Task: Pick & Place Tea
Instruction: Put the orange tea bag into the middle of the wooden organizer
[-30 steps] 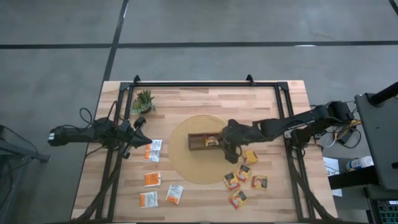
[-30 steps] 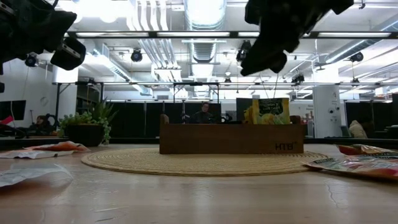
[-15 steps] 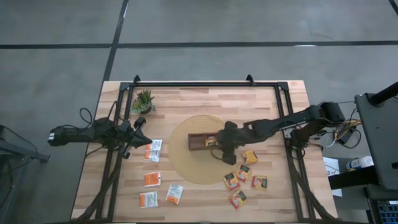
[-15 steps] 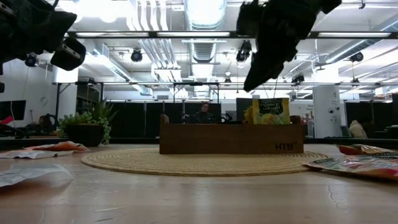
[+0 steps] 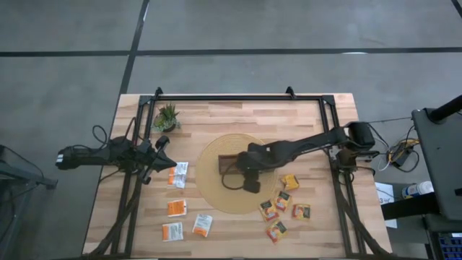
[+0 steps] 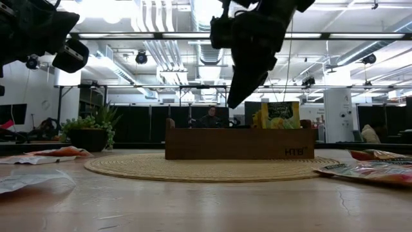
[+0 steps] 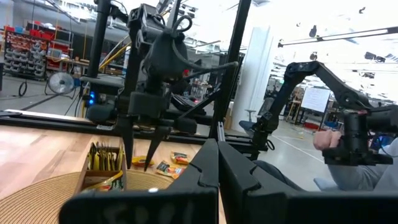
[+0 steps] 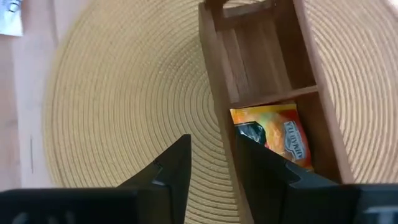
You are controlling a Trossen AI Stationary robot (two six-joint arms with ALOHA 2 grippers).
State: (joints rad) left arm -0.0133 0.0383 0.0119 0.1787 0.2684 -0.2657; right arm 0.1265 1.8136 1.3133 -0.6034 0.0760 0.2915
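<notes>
I see loose tea sachets [image 5: 281, 210] lying on the table [image 5: 231, 115] nearest me, white-and-orange ones [image 5: 177, 209] toward the left arm's side. Beyond them my right gripper [image 8: 211, 163] hangs empty above the woven mat [image 5: 216, 195], fingers partly apart, just beside the wooden tray [image 8: 261, 68]. One orange sachet [image 8: 273, 134] lies in the tray's compartment. The left gripper [image 7: 217, 168] waits closed, off at the left edge near the plant [image 5: 167, 115].

The letters "HTB" are read on the front wall of the wooden tray [image 6: 239, 145], near its right end in the low view. Print on the sachets cannot be made out.
</notes>
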